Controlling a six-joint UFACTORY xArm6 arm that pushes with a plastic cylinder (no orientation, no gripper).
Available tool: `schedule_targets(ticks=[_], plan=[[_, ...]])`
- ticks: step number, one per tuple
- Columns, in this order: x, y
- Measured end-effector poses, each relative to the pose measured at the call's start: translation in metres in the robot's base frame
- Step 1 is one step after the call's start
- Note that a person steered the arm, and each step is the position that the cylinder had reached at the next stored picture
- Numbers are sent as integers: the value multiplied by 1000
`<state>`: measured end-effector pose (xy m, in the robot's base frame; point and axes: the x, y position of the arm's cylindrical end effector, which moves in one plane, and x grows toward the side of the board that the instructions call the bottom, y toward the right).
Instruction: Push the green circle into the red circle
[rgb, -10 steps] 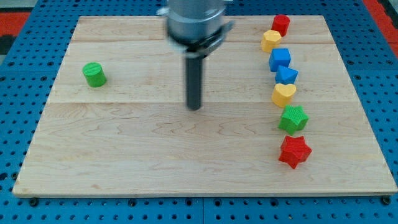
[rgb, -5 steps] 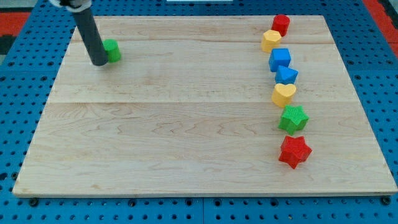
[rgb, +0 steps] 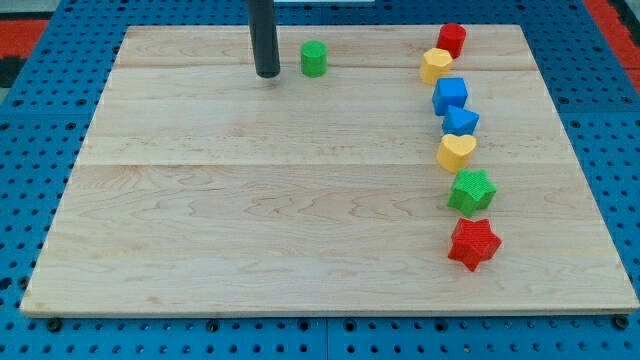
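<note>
The green circle (rgb: 314, 58) stands on the wooden board near the view's top, left of centre. The red circle (rgb: 452, 39) stands at the view's top right, well apart from it. My tip (rgb: 267, 74) rests on the board a short way to the left of the green circle, with a small gap between them. The dark rod rises from the tip out of the view's top edge.
A column of blocks runs down the view's right below the red circle: a yellow block (rgb: 435, 66), a blue cube (rgb: 450, 95), a second blue block (rgb: 460, 121), a yellow heart (rgb: 456, 152), a green star (rgb: 471, 191), a red star (rgb: 473, 243).
The green circle has slid from the view's far left to the right along the top of the board. My tip swept left, then followed behind it to the right.
</note>
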<state>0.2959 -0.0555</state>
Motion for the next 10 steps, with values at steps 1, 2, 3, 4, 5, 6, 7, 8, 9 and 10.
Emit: schedule_targets(ticks=[1, 2, 3, 4, 5, 6, 7, 8, 9, 10], plan=[[-35, 30], [-51, 70], [-47, 39], [-70, 62], [-75, 100], [-90, 138], [-92, 158], [-94, 170], [-104, 170], [-104, 171]])
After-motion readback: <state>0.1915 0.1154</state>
